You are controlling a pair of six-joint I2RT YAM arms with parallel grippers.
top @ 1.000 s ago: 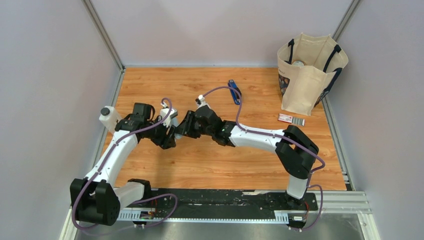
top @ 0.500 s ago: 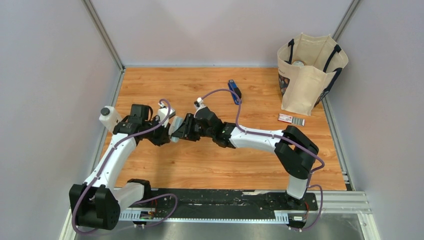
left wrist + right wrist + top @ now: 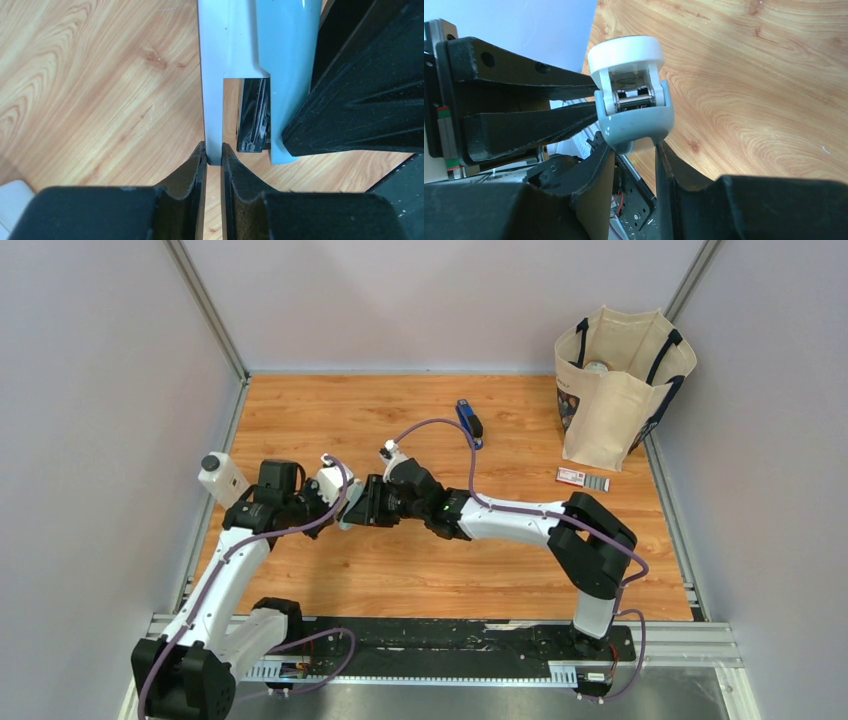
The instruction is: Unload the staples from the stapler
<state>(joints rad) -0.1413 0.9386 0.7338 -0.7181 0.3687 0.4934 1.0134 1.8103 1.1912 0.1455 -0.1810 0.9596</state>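
left gripper (image 3: pixel 214 153) clamped on thin white edge of pale grey-blue stapler (image 3: pixel 287 75), right gripper (image 3: pixel 634 150) gripping its rounded end, dark-blue cutter (image 3: pixel 468 422) on table (image 3: pixel 400 570) far side, well apart from the 2 grippers

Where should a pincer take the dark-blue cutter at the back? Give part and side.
Take the dark-blue cutter by its middle, coming straight down and closing across its narrow width. It lies long and slim on the table, so that short span likely fits best.
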